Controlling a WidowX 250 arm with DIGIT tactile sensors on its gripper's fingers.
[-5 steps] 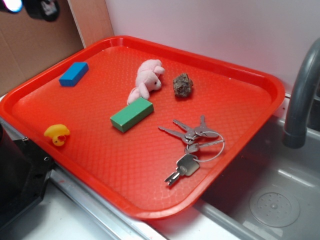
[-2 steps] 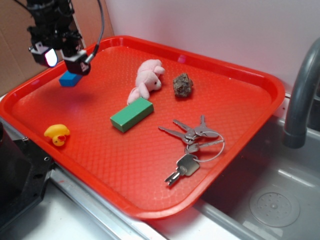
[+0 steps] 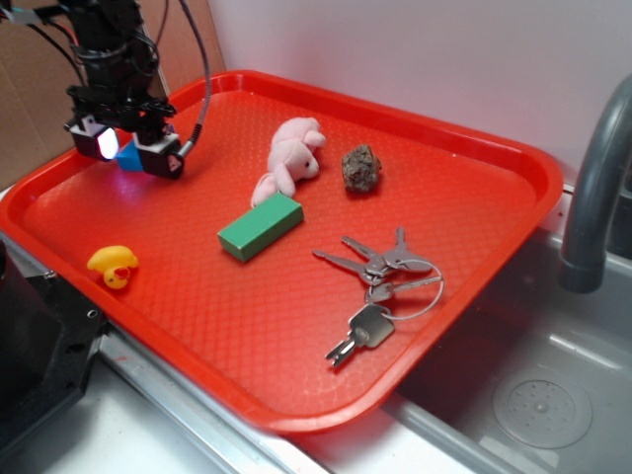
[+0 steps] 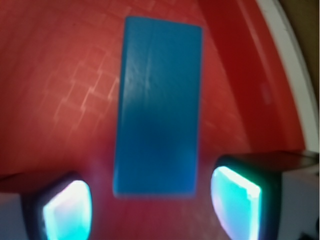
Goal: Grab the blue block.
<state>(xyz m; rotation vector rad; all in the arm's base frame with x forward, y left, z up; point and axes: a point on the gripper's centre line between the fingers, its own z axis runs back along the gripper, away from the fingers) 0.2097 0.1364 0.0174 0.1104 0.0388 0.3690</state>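
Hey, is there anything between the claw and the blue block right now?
Nothing visible. The open claw hangs right over the blue block, one finger on each side. The green block and rubber duck sit well clear.

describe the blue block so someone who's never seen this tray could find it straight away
Start at the big red tray beside the sink, then go to its far left corner, where the robot's open pincer hangs. The blue block lies flat on the tray between the pincer's two fingers. It is a plain bright-blue brick, unlike the green block mid-tray and the yellow duck at the near left edge.
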